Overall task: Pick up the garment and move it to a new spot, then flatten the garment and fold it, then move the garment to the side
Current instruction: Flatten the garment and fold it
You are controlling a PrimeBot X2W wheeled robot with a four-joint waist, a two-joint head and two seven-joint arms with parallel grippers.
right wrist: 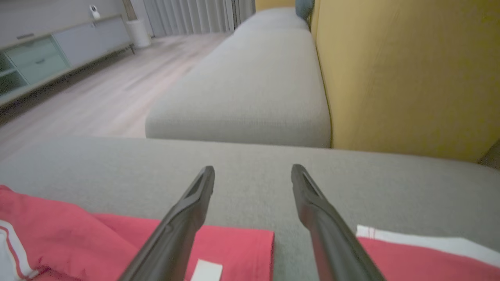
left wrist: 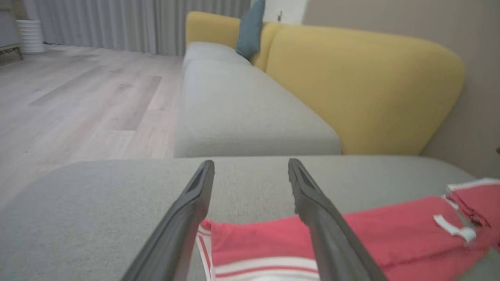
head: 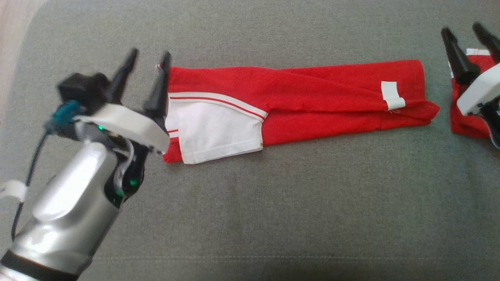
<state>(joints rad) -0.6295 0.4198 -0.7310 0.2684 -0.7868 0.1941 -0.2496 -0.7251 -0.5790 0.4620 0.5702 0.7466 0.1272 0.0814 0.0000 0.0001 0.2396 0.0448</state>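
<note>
Under the garment you've got the broad grey cushion (head: 250, 203), and the yellow sofa back (left wrist: 363, 86) rises well behind it. The garment (head: 312, 89) lies flat on that cushion, folded into one long red strip, with the white sleeve (head: 213, 132) and its red-and-white trim on top at one end. Your left gripper (head: 151, 53) is right at that sleeve end, jaws spread wide. In the left wrist view the garment's corner sits between the two fingers. Your right gripper (head: 461, 28) is past the garment's other end, jaws spread wide too, over a separate red piece with a white edge (head: 466, 125). I can't tell whether that piece belongs to the garment. A small white label (head: 391, 95) shows near the garment's right end.
</note>
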